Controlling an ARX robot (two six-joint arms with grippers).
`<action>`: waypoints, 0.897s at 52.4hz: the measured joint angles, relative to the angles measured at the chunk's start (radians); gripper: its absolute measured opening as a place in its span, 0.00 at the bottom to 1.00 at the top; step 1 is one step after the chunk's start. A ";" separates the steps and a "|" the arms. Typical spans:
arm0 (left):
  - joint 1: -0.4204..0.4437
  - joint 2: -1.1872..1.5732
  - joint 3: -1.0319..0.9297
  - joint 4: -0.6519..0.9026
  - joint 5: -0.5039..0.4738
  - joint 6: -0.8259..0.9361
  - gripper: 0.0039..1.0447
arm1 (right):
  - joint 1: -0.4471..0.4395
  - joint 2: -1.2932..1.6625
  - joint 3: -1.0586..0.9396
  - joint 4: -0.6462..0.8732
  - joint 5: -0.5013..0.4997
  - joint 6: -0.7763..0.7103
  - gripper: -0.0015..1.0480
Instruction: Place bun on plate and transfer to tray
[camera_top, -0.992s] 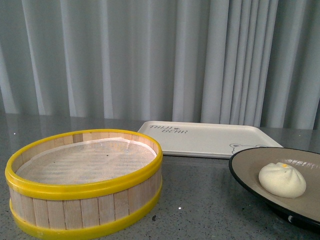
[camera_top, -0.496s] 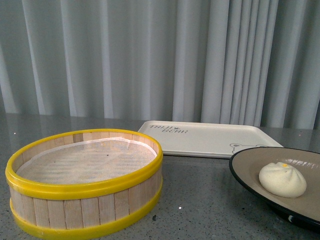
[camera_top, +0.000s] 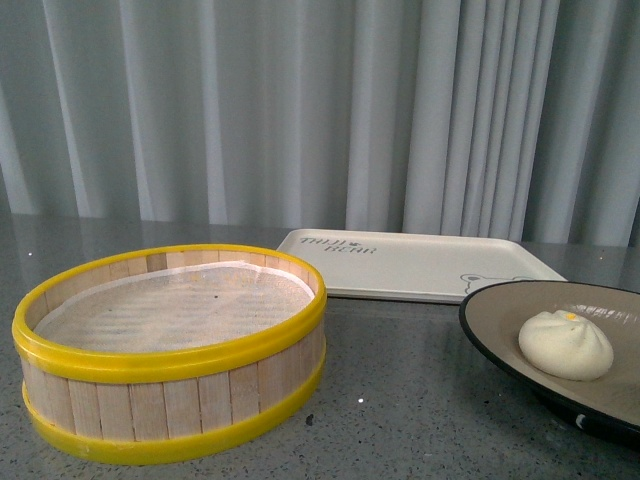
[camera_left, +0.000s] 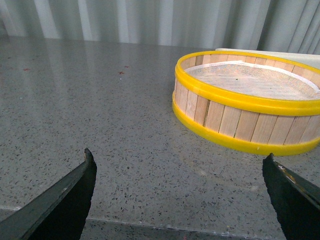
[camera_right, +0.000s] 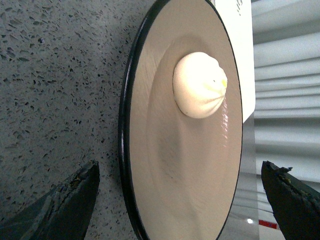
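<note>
bun (camera_top: 566, 344): already on the plate (camera_top: 500, 318), pleats up, lying loose on the beige inside
plate: on the table (camera_top: 400, 410) at the robot's right, just in front of the tray (camera_top: 420, 266); cannot tell if the rims touch
tray: flat on the table, nothing on it, lettering and bear face uncovered
steamer basket (camera_top: 170, 355): at the robot's left, holds only its white liner, 0 buns
right gripper (camera_right: 180, 167): jaws spread wide, gripping nothing; in its wrist view the plate lies between the 2 fingers, 1 over bare table, 1 past the far rim
why, right: looks lined up to take the plate by its rim, since the plate sits on that arm's side; cannot tell if the fingers are down at rim height
left gripper (camera_left: 179, 162): jaws spread wide, gripping nothing, low over bare table with the basket ahead of it
why, left: reads as parked clear of the plate-to-tray path
step: judged half done; bun placed, plate not yet on the tray
risk: shallow plate and loose round bun, so any tilt in the lift could roll it off
</note>
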 joint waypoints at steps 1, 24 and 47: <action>0.000 0.000 0.000 0.000 0.000 0.000 0.94 | 0.001 0.004 0.001 0.002 0.000 0.000 0.92; 0.000 0.000 0.000 0.000 0.000 0.000 0.94 | 0.010 0.122 0.031 0.068 -0.034 -0.028 0.92; 0.000 0.000 0.000 0.000 0.000 0.000 0.94 | -0.026 0.187 0.031 0.083 -0.054 -0.073 0.56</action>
